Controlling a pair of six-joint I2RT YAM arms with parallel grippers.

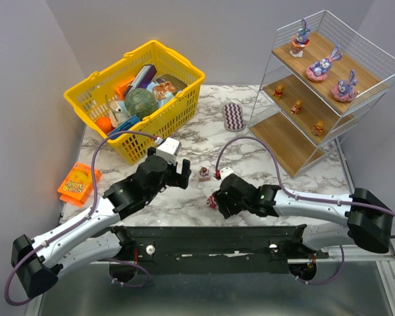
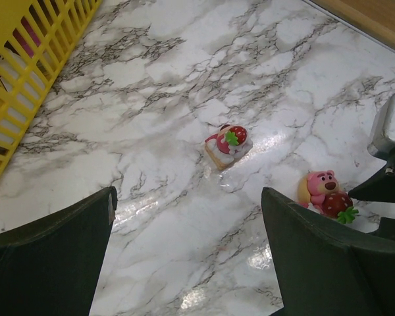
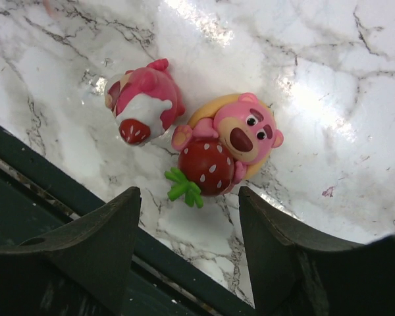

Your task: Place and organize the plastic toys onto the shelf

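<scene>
At the near edge of the tabletop (image 1: 204, 128), the open jaws of the right gripper (image 3: 189, 195) reach for the pink strawberry bear (image 3: 232, 146), apparently to carry it to the shelf (image 1: 286, 141), while the left gripper (image 2: 189, 197) hangs wide open, empty.

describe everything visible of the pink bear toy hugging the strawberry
The pink bear is a glossy plastic figurine: pink head, dark eyes, maroon muzzle, a pale orange ring behind it. It hugs a red strawberry with white seeds and green leaves. It lies on the marble tabletop, seemingly touching another pink toy, just ahead of the open right gripper, ungripped.
</scene>
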